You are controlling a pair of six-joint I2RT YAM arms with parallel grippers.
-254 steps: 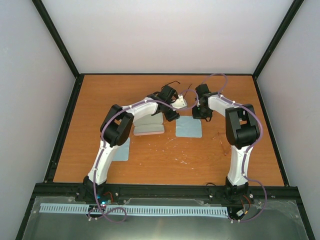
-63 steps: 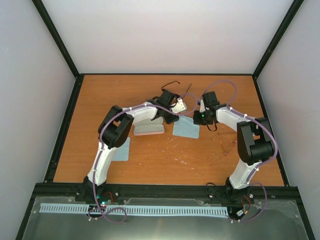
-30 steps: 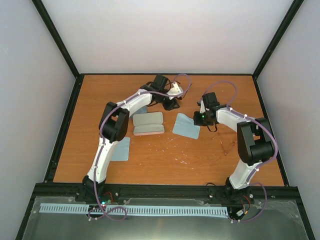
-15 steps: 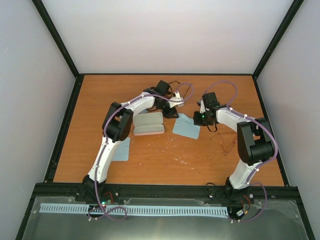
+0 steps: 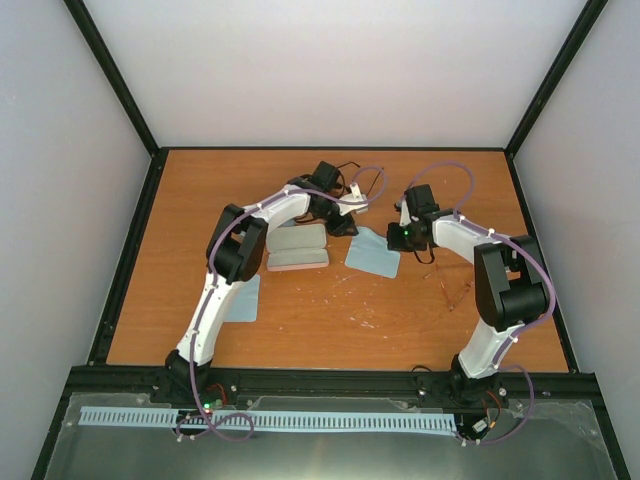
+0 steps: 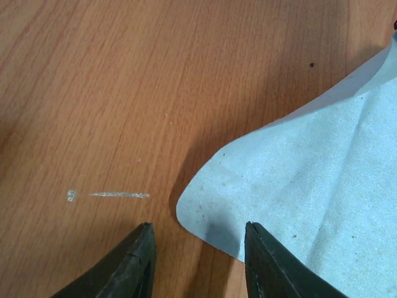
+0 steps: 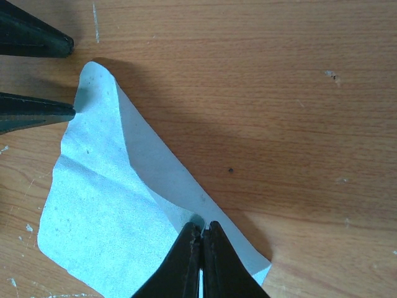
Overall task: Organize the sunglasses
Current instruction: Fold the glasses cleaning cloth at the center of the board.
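Left jaws just came back down, wide, straddling a cloth (image 6: 298,186) corner. Right jaws pinch another edge. Cloth prep only: black sunglasses (image 5: 343,166) behind left wrist, pale pair (image 5: 450,288) loose on worktop (image 5: 200,200).

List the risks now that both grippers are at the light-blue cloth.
1. The left gripper is open astride one corner of the cloth. Closing might catch only the tip, which could slip out.
2. The right gripper is shut on the opposite edge, where the cloth lies folded over. Lifting may carry that fold along.
3. The pale sunglasses lie close beside the right arm. A swing could knock them.
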